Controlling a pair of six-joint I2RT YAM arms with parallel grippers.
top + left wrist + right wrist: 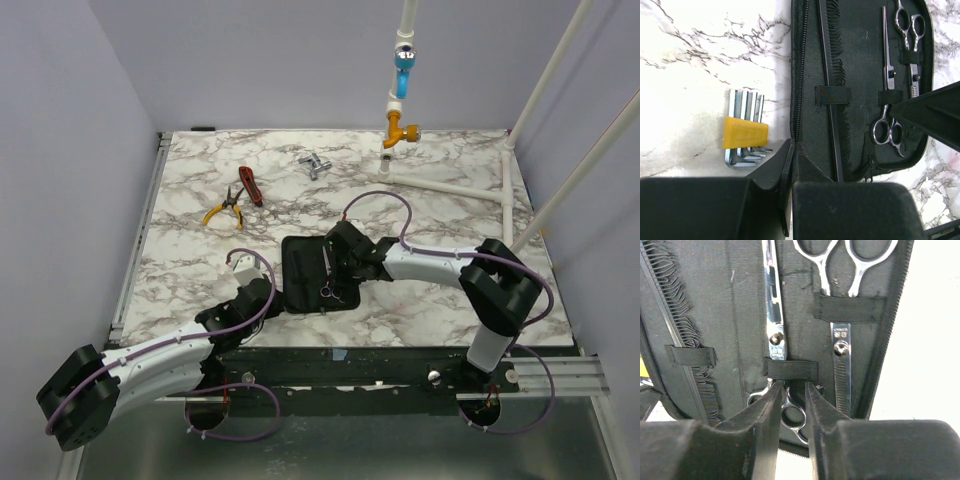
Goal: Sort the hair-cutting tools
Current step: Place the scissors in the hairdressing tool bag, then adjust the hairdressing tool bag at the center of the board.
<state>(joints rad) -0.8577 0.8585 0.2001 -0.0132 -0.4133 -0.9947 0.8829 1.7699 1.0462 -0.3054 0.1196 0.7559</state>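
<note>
A black zip case lies open on the marble table. Elastic straps inside it hold a black comb and two pairs of silver scissors. One pair has its finger loops toward me; the other points the opposite way. My right gripper hovers low over the first pair's loops, just below the strap, open by a narrow gap with one loop showing between the fingers. My left gripper is shut, its tips at the case's left zipper edge; whether it pinches that edge I cannot tell.
A yellow-holdered hex key set lies just left of the case. Yellow-handled pliers and a red-handled tool sit at the back left, a small silver part behind them. White pipework crosses the back right.
</note>
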